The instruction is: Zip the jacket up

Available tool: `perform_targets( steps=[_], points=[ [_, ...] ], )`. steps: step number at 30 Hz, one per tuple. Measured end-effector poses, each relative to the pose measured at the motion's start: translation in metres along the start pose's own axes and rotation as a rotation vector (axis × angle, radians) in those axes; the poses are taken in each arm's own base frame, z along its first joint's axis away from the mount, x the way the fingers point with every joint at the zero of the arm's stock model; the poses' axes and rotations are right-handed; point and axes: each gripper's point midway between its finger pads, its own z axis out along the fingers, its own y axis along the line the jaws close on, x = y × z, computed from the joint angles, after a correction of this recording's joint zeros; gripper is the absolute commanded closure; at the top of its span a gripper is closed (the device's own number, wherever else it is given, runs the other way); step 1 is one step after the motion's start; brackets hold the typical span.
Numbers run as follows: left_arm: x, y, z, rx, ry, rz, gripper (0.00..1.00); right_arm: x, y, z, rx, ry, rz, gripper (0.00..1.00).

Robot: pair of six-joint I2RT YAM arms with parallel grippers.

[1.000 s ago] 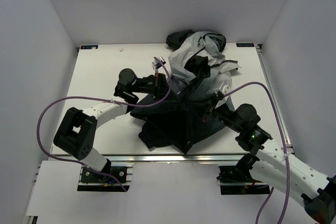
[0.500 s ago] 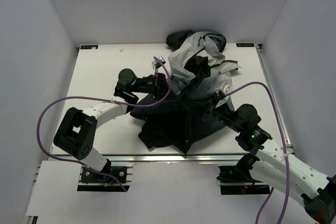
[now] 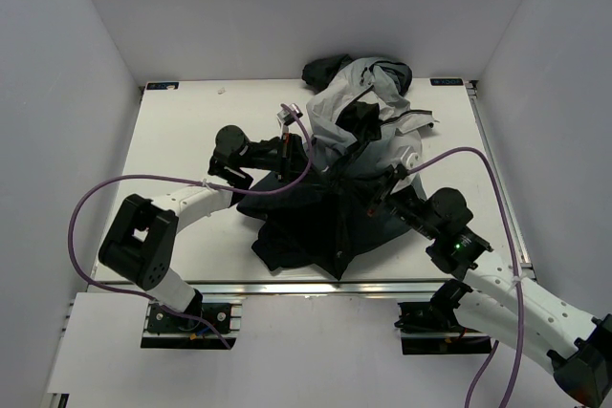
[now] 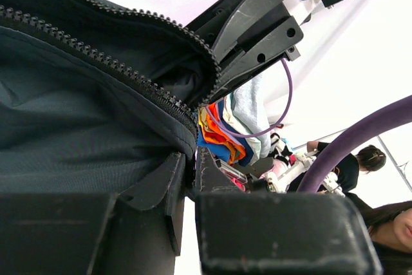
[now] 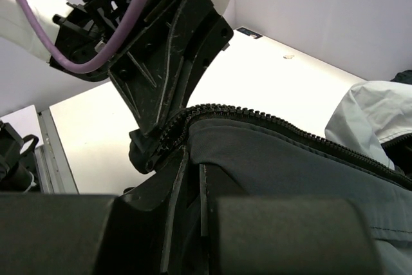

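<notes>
Right pincer (image 5: 193, 162) on crumpled, unzipped jacket (image 3: 330, 222)

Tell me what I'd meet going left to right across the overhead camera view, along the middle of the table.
Left arm's boxy black elbow joint → left arm's round black wrist motor → crumpled grey-to-black fabric jacket → right arm's round black wrist motor → right arm's white forearm link.

Bright, even overhead light on the white table (image 3: 182, 140), soft shadows beneath the dark jacket (image 3: 325, 222), black folds losing detail, wrist-view backgrounds washed out, nearest foreground dim and blurred
</notes>
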Motion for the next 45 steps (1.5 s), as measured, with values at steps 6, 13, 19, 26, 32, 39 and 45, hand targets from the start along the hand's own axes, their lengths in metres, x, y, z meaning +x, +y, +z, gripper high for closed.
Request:
perform_targets(
  steps=[6,13,19,26,32,39,45],
  points=[
    [0.000,0.001,0.000,0.000,0.002,-0.009,1.00,-0.003,0.007,-0.003,-0.037,-0.008,-0.022,1.00],
    [0.000,0.000,0.000,0.002,0.001,-0.016,1.00,-0.003,0.016,-0.008,-0.086,0.000,-0.033,1.00],
    [-0.001,-0.003,0.000,0.014,-0.002,-0.010,1.00,0.000,0.019,-0.009,-0.107,0.015,-0.030,1.00],
    [-0.001,-0.004,0.000,0.019,-0.003,-0.009,1.00,0.002,0.017,-0.009,-0.093,0.009,-0.031,1.00],
    [-0.001,-0.002,0.001,0.019,-0.002,-0.017,1.00,0.001,0.014,-0.008,-0.077,-0.005,-0.034,1.00],
    [-0.001,-0.003,0.000,0.021,-0.002,-0.019,1.00,-0.001,0.014,-0.007,-0.078,-0.012,-0.037,1.00],
    [-0.001,-0.003,0.000,0.021,-0.002,-0.023,1.00,-0.001,0.013,-0.007,-0.075,-0.012,-0.037,1.00]
  ],
)
